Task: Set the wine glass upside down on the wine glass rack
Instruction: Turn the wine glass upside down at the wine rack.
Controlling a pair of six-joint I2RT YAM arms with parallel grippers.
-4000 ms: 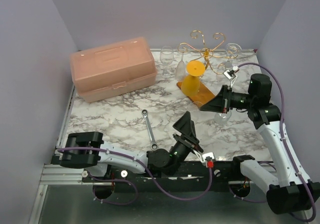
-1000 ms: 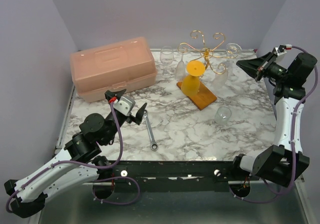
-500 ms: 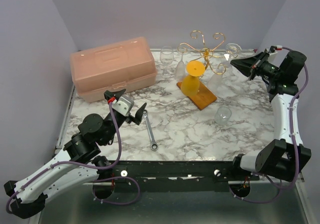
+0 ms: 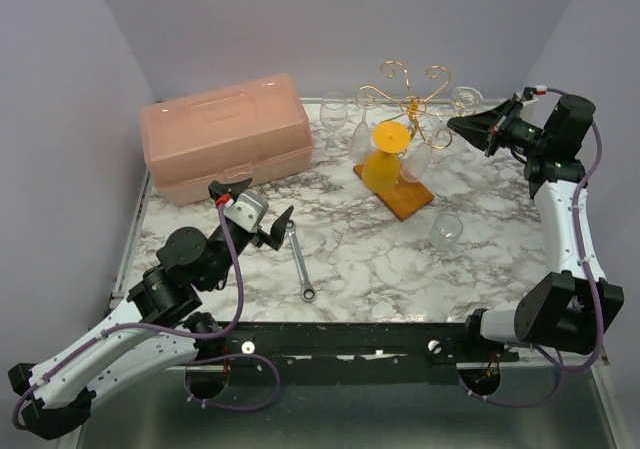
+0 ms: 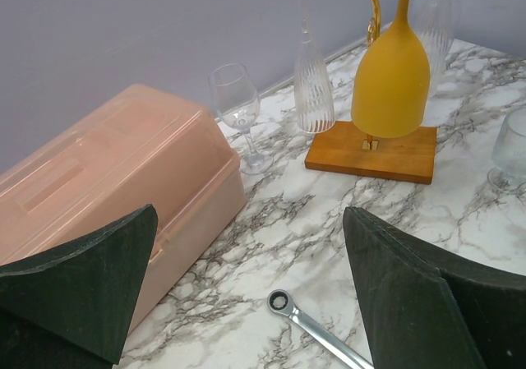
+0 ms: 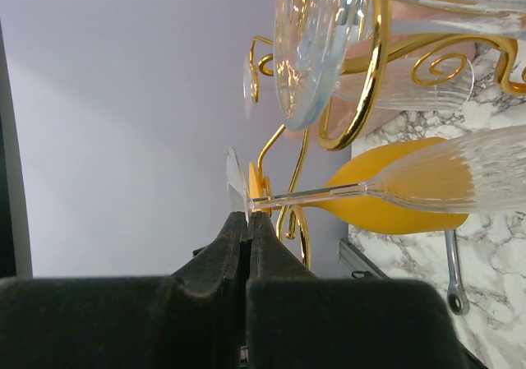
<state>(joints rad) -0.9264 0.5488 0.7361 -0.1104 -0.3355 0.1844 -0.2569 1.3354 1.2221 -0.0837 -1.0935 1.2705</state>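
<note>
1. The right gripper is shown closed on the round foot of the clear ribbed wine glass, which is pinched at its rim between both fingers.
2. This glass is held in the air near the far right corner of the white marbled table. It is tilted, with the bowl lowest and just beside an orange-yellow stemmed glass hung bowl-down.
3. The gold wire wine glass rack, with curled arms, is seen at the far edge, right of centre, on its flat orange-brown wooden base. Whether the held foot is seated on an arm cannot be told.
4. A second ribbed clear glass is hung bowl-down on the rack's left side, and the round clear foot of another hung glass is seen at a gold ring.
5. The left gripper is held above the left half of the table with its jaws spread wide.
6. A silver ratchet wrench is laid near the middle of the table.
7. A pink plastic toolbox is placed at the far left corner.
8. An upright clear stemmed glass is set at the far edge, and a round clear glass toward the right edge.
</note>
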